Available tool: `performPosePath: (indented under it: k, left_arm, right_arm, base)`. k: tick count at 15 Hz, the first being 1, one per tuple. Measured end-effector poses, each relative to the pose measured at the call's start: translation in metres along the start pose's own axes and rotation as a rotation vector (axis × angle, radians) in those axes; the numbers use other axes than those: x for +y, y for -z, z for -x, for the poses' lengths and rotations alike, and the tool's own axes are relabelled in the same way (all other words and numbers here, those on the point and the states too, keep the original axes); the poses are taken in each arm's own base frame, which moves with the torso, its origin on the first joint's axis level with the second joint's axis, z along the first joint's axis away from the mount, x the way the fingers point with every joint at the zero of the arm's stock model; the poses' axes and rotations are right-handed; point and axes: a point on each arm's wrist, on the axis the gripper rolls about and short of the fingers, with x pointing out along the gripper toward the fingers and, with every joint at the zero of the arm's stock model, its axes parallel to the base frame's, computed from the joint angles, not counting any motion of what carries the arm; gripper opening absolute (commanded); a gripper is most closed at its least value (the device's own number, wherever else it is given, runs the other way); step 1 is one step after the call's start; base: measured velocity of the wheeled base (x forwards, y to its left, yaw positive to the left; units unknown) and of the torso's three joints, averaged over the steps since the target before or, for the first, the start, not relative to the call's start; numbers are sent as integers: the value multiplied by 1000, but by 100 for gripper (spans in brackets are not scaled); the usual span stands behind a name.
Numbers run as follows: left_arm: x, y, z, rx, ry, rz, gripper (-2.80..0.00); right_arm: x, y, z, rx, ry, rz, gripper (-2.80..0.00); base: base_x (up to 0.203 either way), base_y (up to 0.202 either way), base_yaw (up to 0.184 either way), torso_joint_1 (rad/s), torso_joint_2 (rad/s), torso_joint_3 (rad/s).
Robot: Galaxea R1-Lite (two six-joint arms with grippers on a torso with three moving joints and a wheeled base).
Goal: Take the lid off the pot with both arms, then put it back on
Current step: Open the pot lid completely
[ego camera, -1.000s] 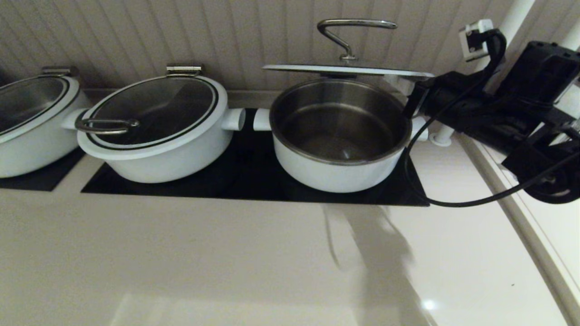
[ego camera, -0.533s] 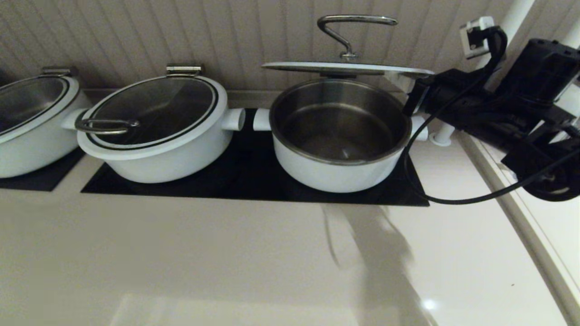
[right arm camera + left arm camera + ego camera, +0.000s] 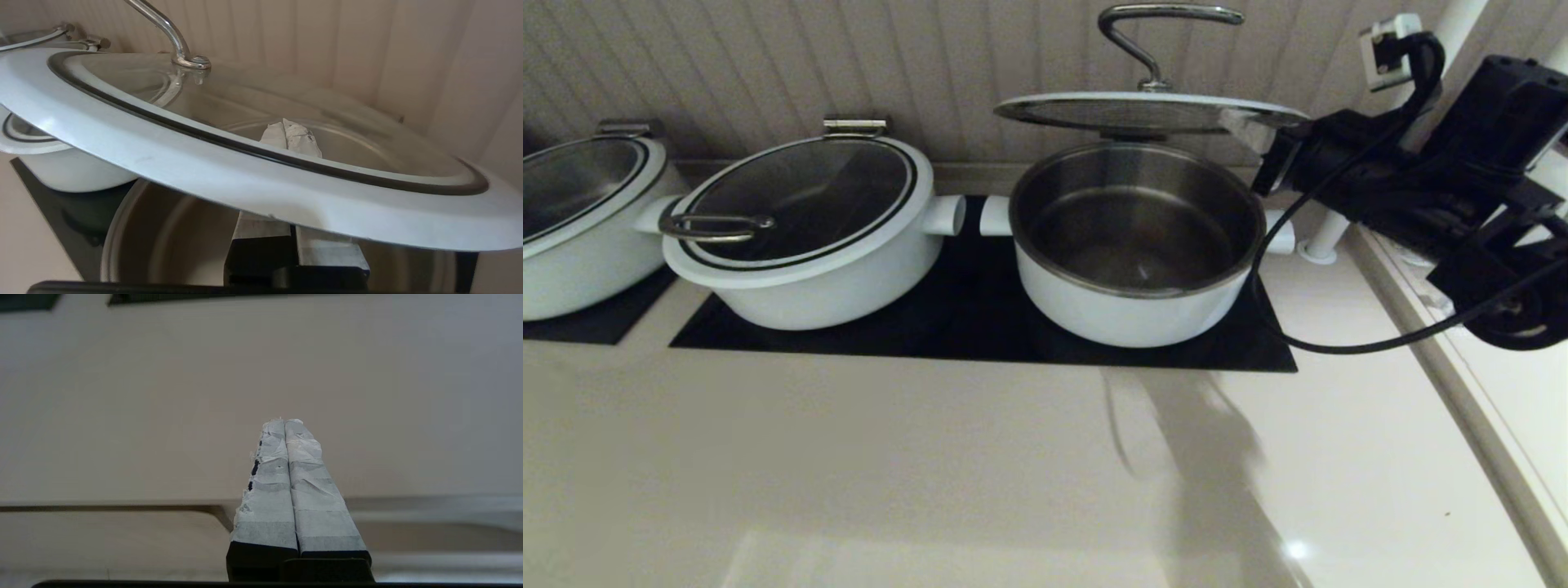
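Observation:
The pot (image 3: 1111, 314) stands open on the black cooktop, its steel liner bare. The lid (image 3: 1143, 110), glass with a white rim and a tall steel handle (image 3: 1168, 12), hangs above the pot, tilted so its underside shows. My right gripper (image 3: 1248, 132) is shut, with its taped fingers slid under the lid's right edge; the lid rests on them. In the right wrist view the lid's rim (image 3: 245, 175) crosses over the gripper (image 3: 290, 131), and the pot (image 3: 163, 241) lies below. My left gripper (image 3: 284, 422) is shut and empty over bare counter, out of the head view.
A second white pot with its lid on (image 3: 800, 220) stands just left of the open pot, and a third (image 3: 572, 212) stands at the far left. A ribbed wall runs close behind. My right wrist camera and a black cable (image 3: 1339, 359) are at the right.
The right arm has tipped the lid further above the pot. The lid now tips so that its underside faces the head camera. The pots have not moved.

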Motion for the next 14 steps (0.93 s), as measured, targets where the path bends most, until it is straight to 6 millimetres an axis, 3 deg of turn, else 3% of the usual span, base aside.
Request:
performPosePath:
  k: [14]
  left_arm:
    - [0, 1, 3, -41, -3, 5, -280]
  right_arm:
    - [-17, -3, -16, -45, 28, 27, -280]
  base:
    - [0, 0, 0, 0, 0, 0]
